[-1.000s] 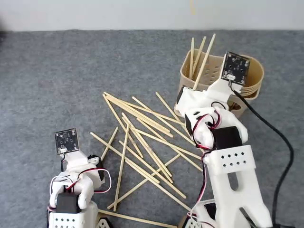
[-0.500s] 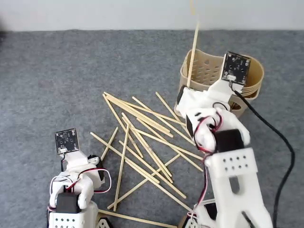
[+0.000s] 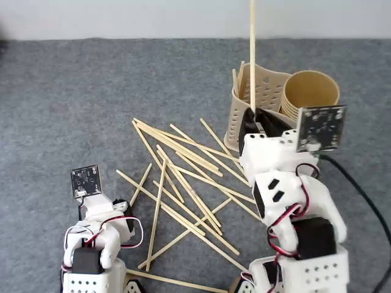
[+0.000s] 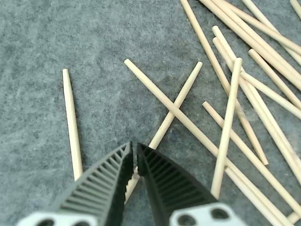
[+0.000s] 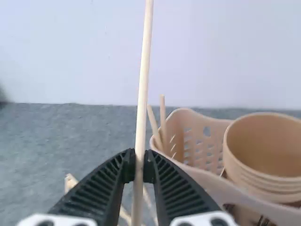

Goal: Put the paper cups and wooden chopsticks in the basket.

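My right gripper (image 3: 255, 116) (image 5: 138, 165) is shut on one wooden chopstick (image 3: 252, 55) (image 5: 142, 94), held upright beside the beige basket (image 3: 259, 91) (image 5: 197, 141). The basket holds stacked paper cups (image 3: 310, 91) (image 5: 263, 146) and a few chopsticks (image 3: 237, 79) (image 5: 157, 117). Several loose chopsticks (image 3: 183, 183) (image 4: 235, 94) lie scattered on the grey mat in the middle. My left gripper (image 4: 133, 153) is shut and holds nothing; it sits low over the mat at the near left, with two crossed chopsticks (image 4: 176, 106) just beyond its tips. The left arm (image 3: 95, 238) stands at the near left.
The grey mat (image 3: 91, 97) is bare at the far left and back. A pale wall (image 3: 122, 18) (image 5: 235, 47) runs along the far edge. A black cable (image 3: 366, 201) trails at the right of the right arm.
My right arm has pulled back and lifted, raising one chopstick upright above the basket; the paper cups have come into view. The left arm has not moved.
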### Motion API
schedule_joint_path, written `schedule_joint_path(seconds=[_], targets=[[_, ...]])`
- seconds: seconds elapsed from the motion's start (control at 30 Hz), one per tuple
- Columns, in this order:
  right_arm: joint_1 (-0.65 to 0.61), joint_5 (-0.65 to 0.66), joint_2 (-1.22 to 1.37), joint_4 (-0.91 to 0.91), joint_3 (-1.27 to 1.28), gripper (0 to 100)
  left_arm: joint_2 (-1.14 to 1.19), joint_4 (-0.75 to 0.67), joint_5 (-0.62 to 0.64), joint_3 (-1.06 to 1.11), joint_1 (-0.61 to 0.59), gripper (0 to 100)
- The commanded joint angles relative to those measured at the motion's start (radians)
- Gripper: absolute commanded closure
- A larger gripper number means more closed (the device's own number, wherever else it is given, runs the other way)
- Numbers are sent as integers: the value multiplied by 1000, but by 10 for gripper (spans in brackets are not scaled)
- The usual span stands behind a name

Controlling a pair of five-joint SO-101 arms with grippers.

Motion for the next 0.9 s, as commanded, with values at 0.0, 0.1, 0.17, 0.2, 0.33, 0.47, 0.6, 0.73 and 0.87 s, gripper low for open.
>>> schedule_joint_path(seconds=[0.0,0.1,0.17,0.2,0.33,0.47,0.6,0.73,0.87], targets=[[42,71,-15,-300,126,991,-12,3,-5,-8,2,986],[61,118,-13,-596,273,991,-12,3,-5,-8,2,986],[62,149,-13,-789,373,991,-12,3,-5,-8,2,986],[62,158,-12,-866,413,991,-12,3,-5,-8,2,986],[64,164,-12,-1067,523,991,-12,3,-5,-8,2,986],[68,160,-12,-1092,540,991,-12,3,-5,-8,2,986],[68,158,-12,-1127,535,991,-12,3,-5,-8,2,986],[68,167,45,-1213,506,991,-12,3,-5,-8,2,986],[91,160,222,-1213,379,991,-12,3,-5,-8,2,986]])
